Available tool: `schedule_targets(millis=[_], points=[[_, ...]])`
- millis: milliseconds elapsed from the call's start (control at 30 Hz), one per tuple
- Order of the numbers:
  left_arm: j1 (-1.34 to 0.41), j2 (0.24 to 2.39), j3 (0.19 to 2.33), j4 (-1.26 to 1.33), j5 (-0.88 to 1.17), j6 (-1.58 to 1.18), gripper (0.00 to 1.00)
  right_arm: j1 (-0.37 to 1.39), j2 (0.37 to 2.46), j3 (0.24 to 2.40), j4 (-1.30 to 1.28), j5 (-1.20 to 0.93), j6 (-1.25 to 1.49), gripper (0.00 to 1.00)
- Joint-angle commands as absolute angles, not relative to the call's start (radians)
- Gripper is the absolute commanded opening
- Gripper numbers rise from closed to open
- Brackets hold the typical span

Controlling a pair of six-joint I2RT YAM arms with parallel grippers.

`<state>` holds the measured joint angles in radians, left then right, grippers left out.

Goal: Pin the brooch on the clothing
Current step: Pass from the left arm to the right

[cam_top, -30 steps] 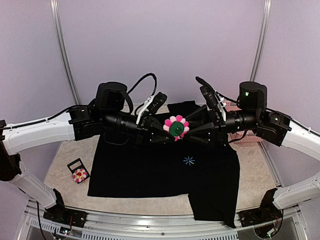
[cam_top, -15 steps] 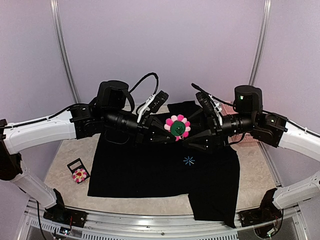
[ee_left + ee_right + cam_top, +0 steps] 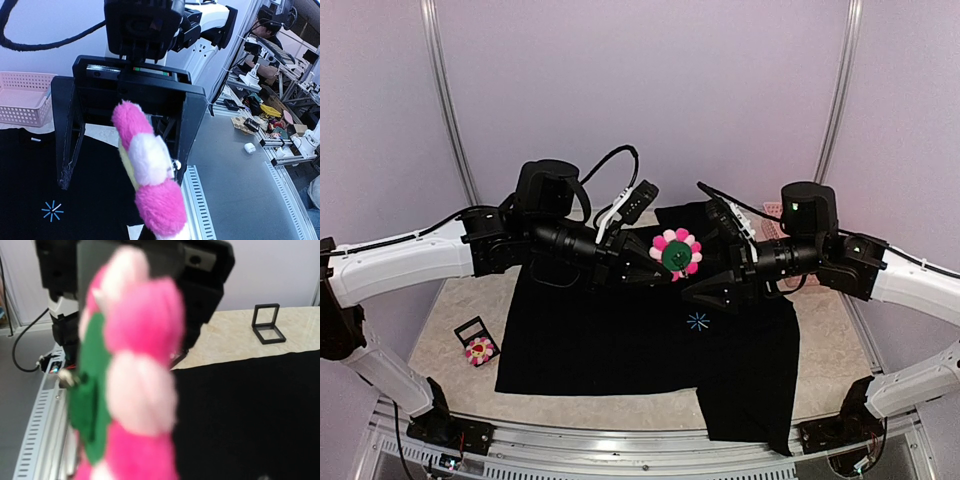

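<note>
The brooch [image 3: 674, 253], a plush flower with pink and white petals, hangs above the clothing with its dark green back toward the top camera. My left gripper [image 3: 653, 264] is shut on its lower edge; in the left wrist view the brooch [image 3: 150, 175] rises edge-on from the bottom. My right gripper [image 3: 698, 288] stands open just right of and below the flower, its two black fingers [image 3: 67, 150] spread wide behind it. The brooch [image 3: 135, 380] fills the right wrist view, blurred. The clothing [image 3: 610, 340], a black T-shirt, lies flat, with its light-blue starburst [image 3: 698, 320] under the grippers.
A small open black box [image 3: 471, 329] lies empty at the table's left. A pink basket [image 3: 22, 97] stands behind the shirt on the right. Metal frame rails run along the near edge.
My right gripper has opened and drawn away from the brooch, dropping a little lower and leftward. The left gripper keeps the brooch in the same place.
</note>
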<state>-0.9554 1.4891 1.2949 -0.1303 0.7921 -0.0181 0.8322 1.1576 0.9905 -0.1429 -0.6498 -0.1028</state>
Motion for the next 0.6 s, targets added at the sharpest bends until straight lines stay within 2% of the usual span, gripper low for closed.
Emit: schedule_targets(millis=[0, 567], points=[[-0.954, 1.503, 1.333, -0.134, 0.818, -0.020, 0.00, 0.825, 1.150, 0.987, -0.104, -0.612, -0.114, 0.78], [-0.957, 1.522, 1.342, -0.144, 0.836, -0.026, 0.00, 0.825, 1.162, 1.035, -0.104, -0.634, -0.092, 0.76]])
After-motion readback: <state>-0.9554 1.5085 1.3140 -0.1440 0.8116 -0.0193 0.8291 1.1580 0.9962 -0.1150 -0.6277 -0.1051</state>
